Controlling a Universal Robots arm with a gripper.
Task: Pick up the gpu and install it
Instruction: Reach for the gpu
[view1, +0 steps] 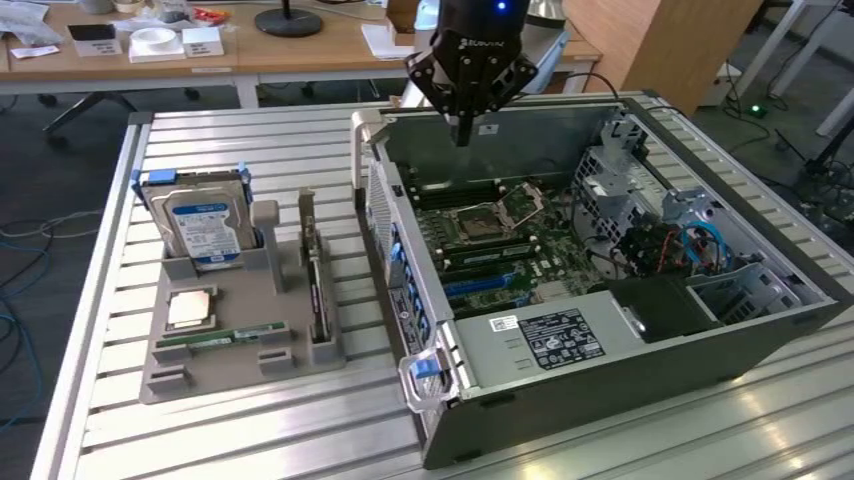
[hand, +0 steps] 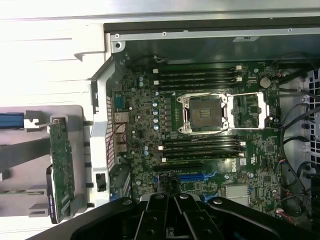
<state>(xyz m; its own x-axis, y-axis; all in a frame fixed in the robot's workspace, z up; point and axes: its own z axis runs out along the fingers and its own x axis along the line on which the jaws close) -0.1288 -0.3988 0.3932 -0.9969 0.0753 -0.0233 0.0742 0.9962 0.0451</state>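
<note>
- Pincer: the black two-fingered pincer (view1: 463, 135) hangs over the inside of the open grey computer case (view1: 641, 340). Its fingers are pressed together and hold nothing.
- Location of part: the gpu (view1: 316, 292), a thin dark rectangular card, stands in a slot of the grey moulded holder (view1: 180, 375) on the slatted metal worktop (view1: 240, 430). It is on the exterior view's left of the case and well apart from the pincer.
- Neighbours in the holder: a silver hard drive with a blue label (view1: 200, 225) and a slim green RAM stick (view1: 220, 338).
- Progress: we judge the task barely begun. The card is not picked up and nothing touches it. The green motherboard (view1: 501, 245) lies exposed, and we see no card seated in its expansion slots. Both the grasp and the install are left.
- Orientation: the card stands upright on one long edge. Its long axis lies roughly parallel to the case's near side wall, running from the far side of the worktop toward the near side.
</note>
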